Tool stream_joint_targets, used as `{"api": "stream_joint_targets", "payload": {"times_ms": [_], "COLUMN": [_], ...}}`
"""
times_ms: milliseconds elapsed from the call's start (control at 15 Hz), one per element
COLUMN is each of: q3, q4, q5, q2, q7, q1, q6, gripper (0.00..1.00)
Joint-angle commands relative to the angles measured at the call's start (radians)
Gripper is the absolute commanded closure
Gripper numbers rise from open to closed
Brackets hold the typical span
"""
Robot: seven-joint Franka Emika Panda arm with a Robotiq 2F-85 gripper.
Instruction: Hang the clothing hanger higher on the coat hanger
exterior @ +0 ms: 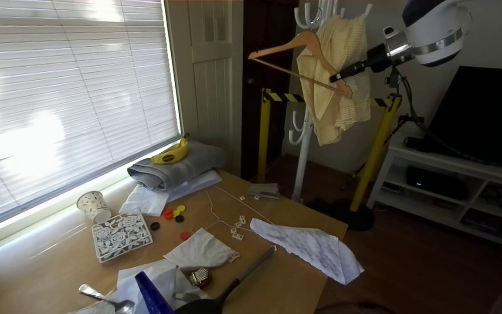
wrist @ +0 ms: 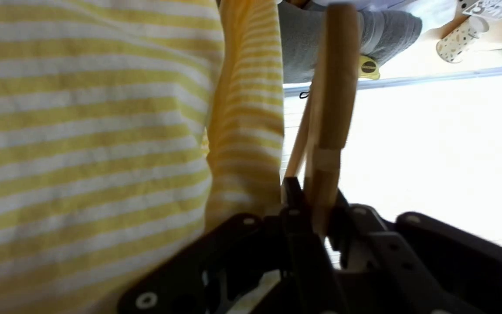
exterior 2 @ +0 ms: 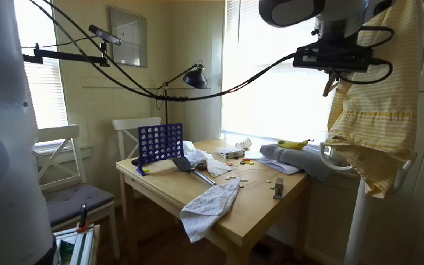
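The arm (exterior: 437, 32) slants downward, gripper (exterior: 334, 78) pinching the clothing hanger (exterior: 310, 40)

In an exterior view: clothing hanger (exterior: 310, 40), in gripper (exterior: 333, 78), before the garment (exterior: 336, 111); garment, on coat hanger (exterior: 302, 161); coat hanger, between two posts (exterior: 372, 161), beyond the table (exterior: 292, 279); television (exterior: 490, 115), on cabinet (exterior: 434, 161), far right; spoon (exterior: 124, 306), left of spatula (exterior: 235, 283); cloth (exterior: 310, 244), over table edge. In both exterior views: cup (exterior: 93, 206), behind trivet (exterior: 122, 235); banana pouch (exterior: 170, 154), on towel (exterior: 203, 159), beside window (exterior: 81, 87). In an exterior view: game rack (exterior 2: 166, 142), on table, left; stapler (exterior 2: 278, 188), right of cloth
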Motion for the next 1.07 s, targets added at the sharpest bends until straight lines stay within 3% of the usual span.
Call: {"api": "stream_joint_targets", "payload": {"times_ms": [0, 67, 267, 600, 733, 1000], "q3": [0.109, 0.127, 0.165, 0.192, 0.193, 0.177], "q4": [0.042, 0.038, 0.029, -0.001, -0.038, -0.113], "q5": [-0.053, -0.061, -0.078, -0.082, -0.102, -0.213], "q2": [0.033, 0.032, 0.023, -0.011, -0.050, -0.154], "q7": [0.056, 0.058, 0.062, 0.008, -0.051, -0.122], "q1": [-0.112, -0.130, -0.167, -0.200, -0.209, -0.235], "q6": [-0.029, -0.032, -0.031, -0.044, -0.026, 0.016], "gripper": [0.60, 0.59, 0.41, 0.05, 0.00, 0.00]}}
